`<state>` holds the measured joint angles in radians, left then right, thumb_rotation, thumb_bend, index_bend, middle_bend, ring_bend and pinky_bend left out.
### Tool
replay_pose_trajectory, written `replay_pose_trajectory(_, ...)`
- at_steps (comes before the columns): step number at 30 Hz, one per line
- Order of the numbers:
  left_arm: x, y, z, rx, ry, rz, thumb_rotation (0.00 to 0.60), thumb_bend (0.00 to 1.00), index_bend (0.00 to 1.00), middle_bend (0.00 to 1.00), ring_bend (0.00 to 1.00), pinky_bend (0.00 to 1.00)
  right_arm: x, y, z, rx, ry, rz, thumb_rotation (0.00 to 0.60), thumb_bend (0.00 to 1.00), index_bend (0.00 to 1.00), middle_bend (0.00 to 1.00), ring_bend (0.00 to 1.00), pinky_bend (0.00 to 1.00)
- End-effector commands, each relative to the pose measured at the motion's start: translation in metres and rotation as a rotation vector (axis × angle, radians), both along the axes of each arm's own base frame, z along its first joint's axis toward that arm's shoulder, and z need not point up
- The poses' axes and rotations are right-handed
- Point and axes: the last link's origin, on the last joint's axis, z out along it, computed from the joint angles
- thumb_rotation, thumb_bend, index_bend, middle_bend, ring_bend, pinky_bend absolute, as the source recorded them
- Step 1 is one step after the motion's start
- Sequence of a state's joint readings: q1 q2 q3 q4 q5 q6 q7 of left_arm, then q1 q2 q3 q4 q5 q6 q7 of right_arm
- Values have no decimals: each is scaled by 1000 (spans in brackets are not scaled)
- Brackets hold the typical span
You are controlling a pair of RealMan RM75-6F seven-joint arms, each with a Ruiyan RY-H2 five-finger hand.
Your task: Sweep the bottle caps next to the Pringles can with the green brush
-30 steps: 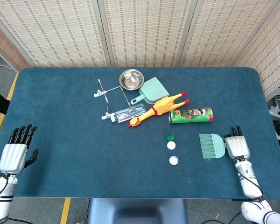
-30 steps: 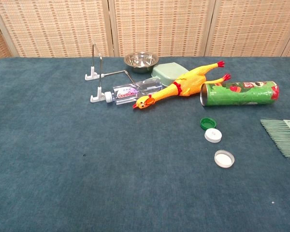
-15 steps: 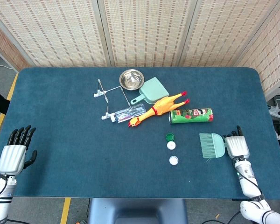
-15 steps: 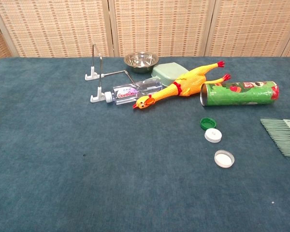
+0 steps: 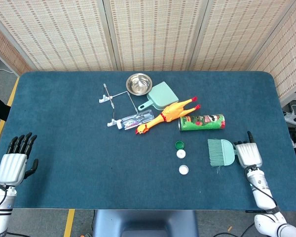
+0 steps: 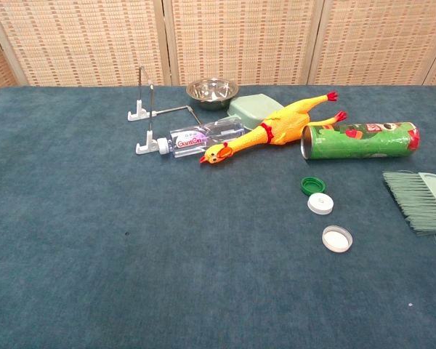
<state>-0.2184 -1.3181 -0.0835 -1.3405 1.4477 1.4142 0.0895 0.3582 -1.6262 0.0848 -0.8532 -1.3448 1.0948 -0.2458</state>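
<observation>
Right hand (image 5: pixel 248 154) holds the green brush (image 5: pixel 221 152) by its back end, bristles pointing away from the hand toward the bottle caps. Taking the Pringles can (image 5: pixel 202 122) as the landmark: it lies on its side, long axis running across the table, and the brush sits just in front of its far-right end. The three caps lie in front of the can's open left end, in a short line running toward the robot: a green cap (image 5: pixel 179 145) nearest the can, a white cap (image 5: pixel 181 154) just in front of it, and another white cap (image 5: pixel 183 170) further out. So the caps lie to the left of the brush, near its bristle edge but not touching it, and the can is beyond them. The right hand is by far the nearer. Left hand (image 5: pixel 13 165) rests well away from the can at the table's near-left edge, holding nothing, its fingers straight and a little apart.
</observation>
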Motion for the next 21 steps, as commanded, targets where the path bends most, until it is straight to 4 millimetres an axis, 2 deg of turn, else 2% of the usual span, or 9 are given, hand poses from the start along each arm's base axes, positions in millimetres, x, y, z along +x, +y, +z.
replay_pose_trajectory(1,1,-1,0,1,-2,-4,600,450,0,0,0,64,17,1,21,-18,40,122,600,518,874,839,496,47)
replay_pose_trajectory(6,3,-1,0,2,-3,-11,600,450,0,0,0,64,47,5,39,-10,61,249,600,518,877,840,499,47)
replay_pose_trajectory(10,3,-3,0,-1,-3,-10,600,449,0,0,0,64,81,7,41,47,107,361,600,518,877,840,499,47)
replay_pose_trajectory(14,5,-4,-1,-4,-5,-18,600,450,0,0,0,64,126,5,32,109,198,480,600,518,877,840,499,47)
replay_pose_trajectory(17,5,-5,0,-6,-7,-19,600,450,0,0,0,65,164,2,19,160,294,573,600,518,877,840,499,47)
replay_pose_trajectory(21,4,-6,2,-6,-15,-21,600,450,0,0,0,65,202,3,-2,216,423,669,600,518,877,840,499,47)
